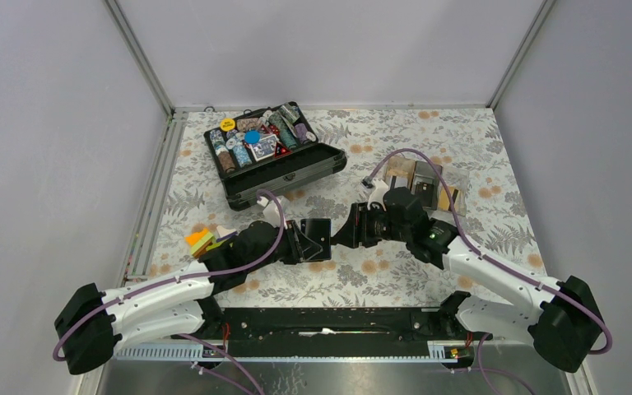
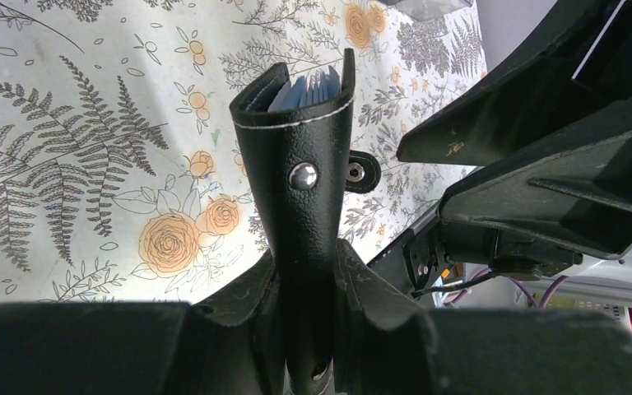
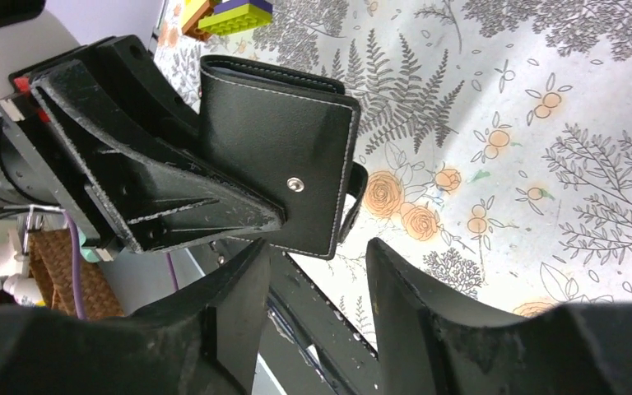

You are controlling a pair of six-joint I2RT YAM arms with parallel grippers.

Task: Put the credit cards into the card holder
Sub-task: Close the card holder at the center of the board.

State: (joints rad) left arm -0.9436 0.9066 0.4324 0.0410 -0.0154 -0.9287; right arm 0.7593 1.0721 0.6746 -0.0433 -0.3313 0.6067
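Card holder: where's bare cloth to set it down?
Free: cloth between the card holder and the near base rail; the far strip between chip case and clear tray; right of the tray. Crowded: left edge by the toy bricks.

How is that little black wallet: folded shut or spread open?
Folded but unsnapped: the card holder has covers together and its snap tab hangs loose.

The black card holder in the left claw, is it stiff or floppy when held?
Probably fairly stiff: the card holder sticks out from the left claw without sagging. Likely springy: its far end gapes, showing blue-grey pockets. Its smooth skin might slip.
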